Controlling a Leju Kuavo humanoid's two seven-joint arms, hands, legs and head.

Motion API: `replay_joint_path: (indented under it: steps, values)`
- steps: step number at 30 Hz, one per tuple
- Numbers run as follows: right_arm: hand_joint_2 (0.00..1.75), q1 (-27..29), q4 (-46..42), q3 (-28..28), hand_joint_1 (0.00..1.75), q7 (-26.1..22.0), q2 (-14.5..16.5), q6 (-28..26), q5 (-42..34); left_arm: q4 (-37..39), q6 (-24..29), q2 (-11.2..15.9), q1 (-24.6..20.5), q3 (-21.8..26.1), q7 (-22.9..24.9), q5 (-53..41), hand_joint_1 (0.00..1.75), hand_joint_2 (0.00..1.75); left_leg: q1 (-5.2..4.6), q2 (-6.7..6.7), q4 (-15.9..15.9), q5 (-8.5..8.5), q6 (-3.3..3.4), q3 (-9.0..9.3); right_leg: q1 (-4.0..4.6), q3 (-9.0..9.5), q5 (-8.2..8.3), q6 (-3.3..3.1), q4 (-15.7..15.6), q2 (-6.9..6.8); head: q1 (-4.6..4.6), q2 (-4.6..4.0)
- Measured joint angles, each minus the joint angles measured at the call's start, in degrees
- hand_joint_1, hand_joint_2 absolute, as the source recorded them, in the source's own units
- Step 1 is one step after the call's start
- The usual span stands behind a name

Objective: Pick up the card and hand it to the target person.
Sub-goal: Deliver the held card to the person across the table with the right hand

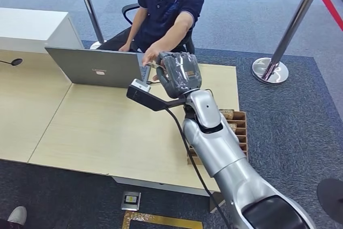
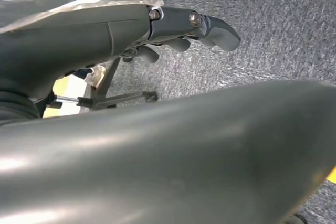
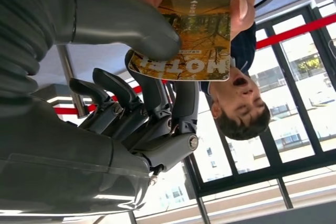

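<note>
Our right hand [image 3: 130, 77] pinching the card [image 3: 190, 43] over the table's [image 1: 101, 127] far edge, long axis toward the person's hand [image 1: 150, 54] gripping its far end, our left hand [image 2: 174, 30] hanging, grip unclear.

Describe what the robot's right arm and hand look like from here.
The right arm is glossy silver with rounded shells and a black panel near the shoulder. A black cable runs along it. The right hand is dark grey under a clear plastic cover, with a thick grey thumb and darker fingers.
</note>
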Motion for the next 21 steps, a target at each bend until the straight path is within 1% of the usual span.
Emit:
replay_joint_path:
  steps: [3, 4, 7, 8, 11, 14, 17, 21]
  values:
    - [1.75, -0.7, 1.5, 0.0, 1.75, 0.3, 0.0, -0.4, 0.1, 0.0, -0.1, 0.0, 0.0, -0.1, 0.0, -0.3, 0.00, 0.00, 0.00, 0.00, 0.0, 0.00, 0.00, 0.00, 0.00, 0.00, 0.01, 0.01, 0.0, 0.00, 0.00, 0.00]
    - [1.75, -0.9, 1.9, 0.0, 1.52, 0.3, 0.0, -0.6, 0.1, 0.0, -0.2, 0.0, 0.0, -0.1, -0.1, -0.3, 0.00, 0.00, 0.00, 0.00, 0.0, 0.01, 0.00, 0.00, 0.00, -0.01, 0.02, 0.01, 0.0, 0.00, 0.00, 0.00]
    - [1.75, -1.1, 2.7, -0.1, 0.22, 0.2, 0.0, -1.5, -0.2, 0.0, -0.4, 0.1, 0.0, -0.2, -0.2, -0.4, 0.00, 0.00, 0.00, 0.00, 0.0, 0.01, 0.00, 0.00, 0.00, -0.02, 0.02, 0.01, 0.0, 0.00, 0.00, 0.00]
    - [1.75, -1.1, 2.7, -0.2, 0.00, 0.1, 0.0, -2.2, -0.7, 0.0, -0.4, 0.1, 0.0, -0.2, -0.2, -0.4, 0.00, 0.00, 0.00, 0.00, 0.0, 0.01, 0.00, 0.00, 0.00, -0.02, 0.02, 0.01, 0.0, 0.00, 0.00, 0.00]
    - [1.75, -0.5, 2.1, -1.4, 0.00, -1.8, 0.0, -4.8, -3.8, 0.0, -0.4, 0.1, 0.0, -0.2, -0.2, -0.2, 0.00, 0.00, 0.00, 0.00, 0.0, 0.01, 0.00, -0.01, 0.00, -0.03, 0.02, 0.01, 0.0, 0.00, -0.01, 0.00]
    - [1.75, 2.7, -2.0, -4.0, 0.00, -5.3, -0.2, -6.0, -8.0, 0.0, -0.4, 0.1, 0.0, -0.2, 0.0, 0.4, 0.00, 0.00, 0.00, 0.00, 0.0, 0.01, 0.00, -0.02, 0.00, -0.04, 0.02, 0.01, 0.0, 0.00, 0.00, 0.00]
    - [1.75, 9.6, -11.3, -6.6, 0.00, -7.5, -0.7, -5.5, -11.0, 0.0, -0.1, 0.1, 0.1, -0.2, 0.5, 1.2, 0.00, 0.00, 0.01, -0.04, 0.0, 0.00, 0.01, -0.05, 0.01, -0.04, 0.01, 0.02, -0.1, 0.00, 0.00, 0.00]
    - [1.75, 22.3, -29.4, -8.3, 0.00, -7.4, -2.9, -5.0, -12.9, 0.1, 0.1, -0.1, 0.4, -0.1, 0.8, 1.6, 0.00, 0.00, 0.01, -0.06, 0.0, -0.04, 0.05, -0.14, 0.01, -0.10, 0.00, 0.04, -0.2, 0.00, 0.00, 0.00]
